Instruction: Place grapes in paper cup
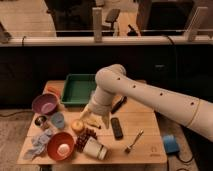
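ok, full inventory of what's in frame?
grapes: 1 bunch, dark red, table front
paper cup: 1, white, on its side beside grapes
red bowl: 1, front left
purple bowl: 1, left
light-blue cup: 1, left
can: 1, metal, left
fruit: 1, yellow-orange, beside grapes
tray: 1, green, back
remote: 1, black, centre
utensil: 1, silver, front right
cloth: 1, blue, front-left corner
table: 1, wood
gripper: 1, pale, over table behind grapes
arm: 1, white, from right

Office-like lab: desk chairs (112,17) behind partition rail (60,40); tool (95,119) above wooden table (145,145).
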